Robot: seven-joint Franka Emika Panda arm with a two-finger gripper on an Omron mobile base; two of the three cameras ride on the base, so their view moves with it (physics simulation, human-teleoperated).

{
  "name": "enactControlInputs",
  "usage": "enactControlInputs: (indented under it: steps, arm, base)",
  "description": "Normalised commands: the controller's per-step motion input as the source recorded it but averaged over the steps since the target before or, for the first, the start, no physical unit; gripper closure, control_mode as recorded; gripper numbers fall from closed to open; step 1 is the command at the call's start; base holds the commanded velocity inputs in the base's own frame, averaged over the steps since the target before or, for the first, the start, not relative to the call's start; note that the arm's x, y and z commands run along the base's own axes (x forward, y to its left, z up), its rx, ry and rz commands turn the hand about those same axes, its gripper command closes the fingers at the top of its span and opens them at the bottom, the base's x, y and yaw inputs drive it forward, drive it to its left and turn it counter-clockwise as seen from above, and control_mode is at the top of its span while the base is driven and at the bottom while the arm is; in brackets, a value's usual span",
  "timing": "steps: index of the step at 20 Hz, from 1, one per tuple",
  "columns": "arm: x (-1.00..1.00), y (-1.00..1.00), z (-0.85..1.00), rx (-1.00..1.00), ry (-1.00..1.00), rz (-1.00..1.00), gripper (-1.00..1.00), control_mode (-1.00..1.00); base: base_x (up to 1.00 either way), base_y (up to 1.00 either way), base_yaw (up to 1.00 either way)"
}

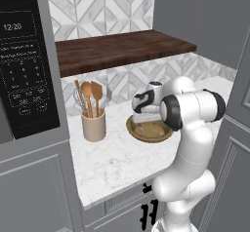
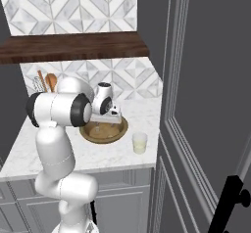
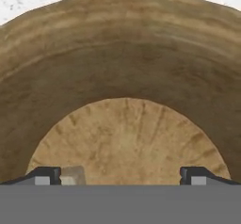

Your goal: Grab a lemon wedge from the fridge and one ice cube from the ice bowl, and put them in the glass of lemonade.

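The gripper (image 3: 120, 175) is hanging with its jaws spread wide and holding nothing inside the wooden ice bowl (image 3: 122, 72), near the glass of lemonade (image 2: 139, 142) on the counter (image 2: 142, 112).

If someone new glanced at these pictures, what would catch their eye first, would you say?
Probably the white arm bent over the counter, its open end effector lowered into the wooden ice bowl. Next, the glass of lemonade to the right of that bowl, and the crock of wooden utensils to its left.
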Motion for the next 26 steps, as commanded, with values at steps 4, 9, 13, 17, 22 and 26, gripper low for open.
enactControlInputs:
  steps: [4, 9, 13, 17, 22, 26]
  arm:
    - [-0.44, 0.34, 0.21, 0.00, -0.03, 0.10, -1.00, -1.00]
    - [0.02, 0.22, 0.21, 0.00, -0.01, 0.06, -1.00, -1.00]
    - [0.29, -0.08, -0.03, 0.00, 0.00, 0.00, -1.00, -1.00]
    - [0.11, -0.22, -0.10, 0.00, 0.00, 0.00, -1.00, -1.00]
    - [-0.24, -0.15, -0.51, 0.00, -0.02, 0.00, -1.00, -1.00]
    - [-0.60, 0.05, -0.14, 0.00, -0.11, 0.00, -1.00, -1.00]
  base:
    - [0.00, 0.00, 0.00]
    - [0.00, 0.00, 0.00]
    - [0.00, 0.00, 0.00]
    - [0.00, 0.00, 0.00]
    - [0.00, 0.00, 0.00]
    - [0.00, 0.00, 0.00]
